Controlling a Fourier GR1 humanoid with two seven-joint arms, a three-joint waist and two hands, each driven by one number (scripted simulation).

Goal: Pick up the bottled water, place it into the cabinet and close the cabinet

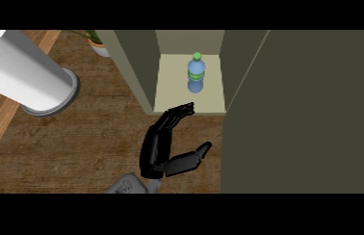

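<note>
The bottled water (196, 71), clear blue with a green cap and label, stands upright on the pale shelf inside the cabinet (174, 98). The olive cabinet door (298, 113) stands open at the right and fills that side of the head view. My left hand (159, 150) comes in from the lower edge over the wooden counter. It is open and holds nothing, its straight fingers pointing at the shelf's front edge and its thumb out to the right. The bottle is just beyond the fingertips. My right hand does not show.
A large white cylinder (35, 80) with a grey base stands at the left on the counter (85, 133). A potted plant (98, 45) sits behind the cabinet's left wall (135, 70).
</note>
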